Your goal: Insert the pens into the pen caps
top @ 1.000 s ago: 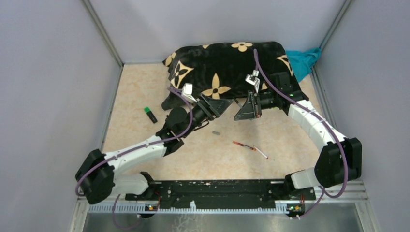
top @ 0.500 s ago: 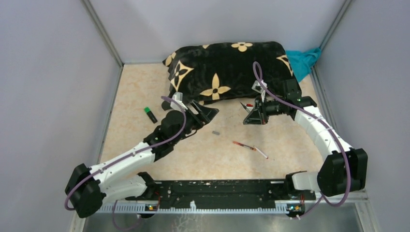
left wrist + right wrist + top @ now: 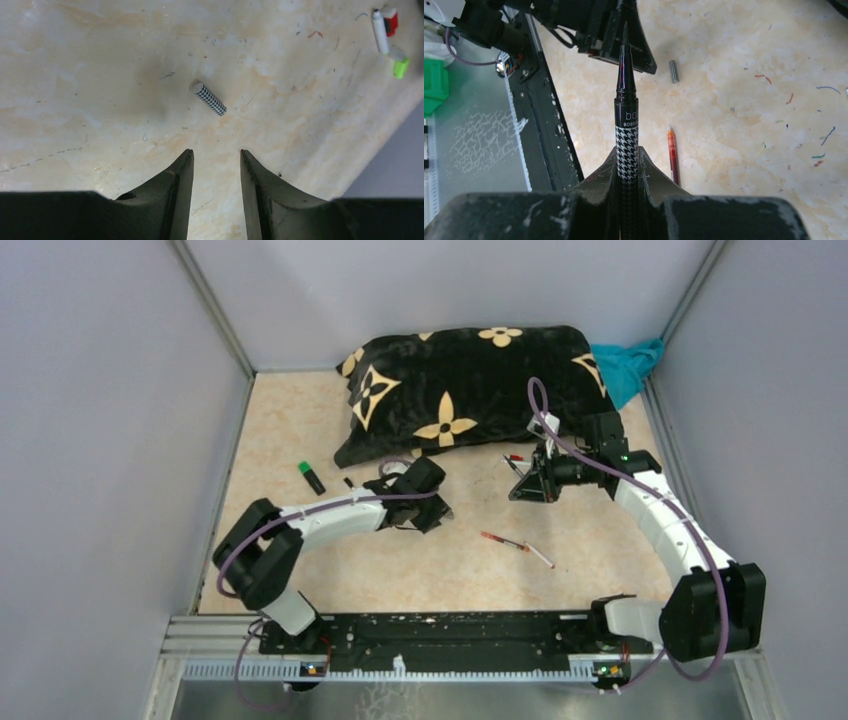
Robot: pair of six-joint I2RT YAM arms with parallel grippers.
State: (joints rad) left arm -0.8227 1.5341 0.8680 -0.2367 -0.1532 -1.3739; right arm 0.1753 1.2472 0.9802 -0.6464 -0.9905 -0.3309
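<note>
- Your left gripper (image 3: 215, 152) is a little open and holds nothing.
- The checked cap (image 3: 210, 98) lies on the scribbled beige table (image 3: 290, 420), in front of the pillow (image 3: 470, 380).
- Your right gripper (image 3: 627, 155) pinches the checked pen (image 3: 626, 115), also in front of the pillow.
- Grey walls (image 3: 100, 390) stand all around.

I've bare surface (image 3: 100, 75) all round the checked cap (image 3: 210, 98) before my spread left tool (image 3: 215, 152); the pen (image 3: 626, 135) clamped in my right tool (image 3: 627, 156) points at the left arm (image 3: 589, 30).

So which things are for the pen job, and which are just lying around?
For the job: checked pen, held in the right claw; checked cap; red pen; white pen; green-ended marker.
Just lying about: flowery black cushion; teal cloth.
</note>
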